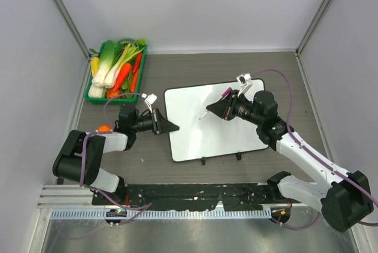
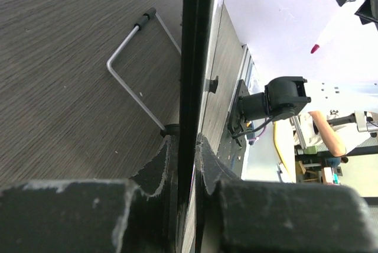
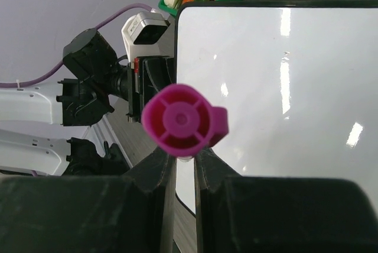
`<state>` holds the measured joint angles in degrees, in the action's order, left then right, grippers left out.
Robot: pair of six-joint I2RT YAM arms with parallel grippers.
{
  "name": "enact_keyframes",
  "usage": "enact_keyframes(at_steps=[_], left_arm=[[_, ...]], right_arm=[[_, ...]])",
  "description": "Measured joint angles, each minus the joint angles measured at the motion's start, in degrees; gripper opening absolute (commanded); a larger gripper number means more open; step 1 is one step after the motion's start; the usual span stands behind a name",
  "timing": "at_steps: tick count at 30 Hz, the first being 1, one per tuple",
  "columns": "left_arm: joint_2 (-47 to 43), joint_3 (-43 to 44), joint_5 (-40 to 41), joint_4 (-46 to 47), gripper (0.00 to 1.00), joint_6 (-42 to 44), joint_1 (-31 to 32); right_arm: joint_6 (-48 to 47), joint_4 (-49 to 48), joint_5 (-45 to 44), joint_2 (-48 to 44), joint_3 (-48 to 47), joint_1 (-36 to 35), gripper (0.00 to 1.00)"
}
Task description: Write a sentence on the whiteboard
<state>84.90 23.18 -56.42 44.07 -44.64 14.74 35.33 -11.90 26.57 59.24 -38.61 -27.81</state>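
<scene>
The whiteboard is held up over the table's centre, its two black clips on the near edge, with no writing visible on it. My left gripper is shut on the board's left rim, which shows as a black edge between my fingers. My right gripper is shut on a marker with a magenta rear end. The marker slants down over the board's upper middle. Its reddish tip is well clear of the white surface.
A green basket of toy vegetables stands at the back left. A bent wire stand sticks out from the board's underside over the wood table. A small orange object sits by the left arm. Grey walls enclose the table.
</scene>
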Motion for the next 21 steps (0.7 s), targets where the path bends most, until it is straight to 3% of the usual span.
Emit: enact_keyframes(at_steps=[12, 21], left_arm=[[0.3, 0.5, 0.3, -1.8, 0.0, 1.2, 0.1], [0.7, 0.9, 0.3, -2.7, 0.0, 1.7, 0.2]], right_arm=[[-2.2, -0.4, -0.6, 1.3, -1.7, -0.7, 0.01], [-7.2, -0.2, -7.8, 4.1, -5.7, -5.4, 0.01]])
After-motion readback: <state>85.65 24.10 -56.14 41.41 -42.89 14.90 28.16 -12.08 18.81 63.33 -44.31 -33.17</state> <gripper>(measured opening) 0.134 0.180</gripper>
